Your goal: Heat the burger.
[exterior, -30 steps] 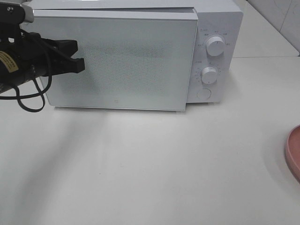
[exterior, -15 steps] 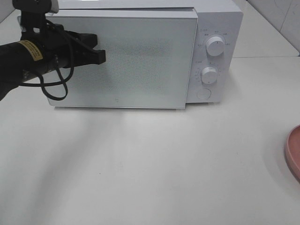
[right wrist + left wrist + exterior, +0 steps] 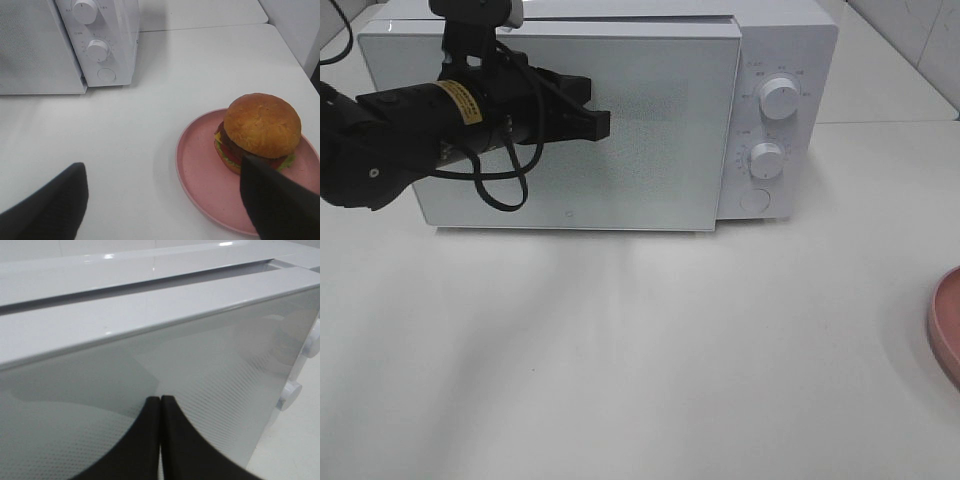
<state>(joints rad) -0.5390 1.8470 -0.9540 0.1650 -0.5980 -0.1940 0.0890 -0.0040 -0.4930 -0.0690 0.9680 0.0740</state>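
While the high camera catches only the plate (image 3: 946, 325) rim, the right wrist view shows the burger (image 3: 260, 132) sitting on it. The right gripper (image 3: 165, 200) hangs wide open and empty above the table (image 3: 150, 130). The left gripper (image 3: 603, 124), pressed shut on nothing, points at the microwave (image 3: 620, 190) door.

The left tool (image 3: 603, 125) has its two black fingers (image 3: 147, 440) pressed flat together, with the arm stretched out level behind it. The right tool (image 3: 162, 200) has its fingers spread wide apart and grips nothing.
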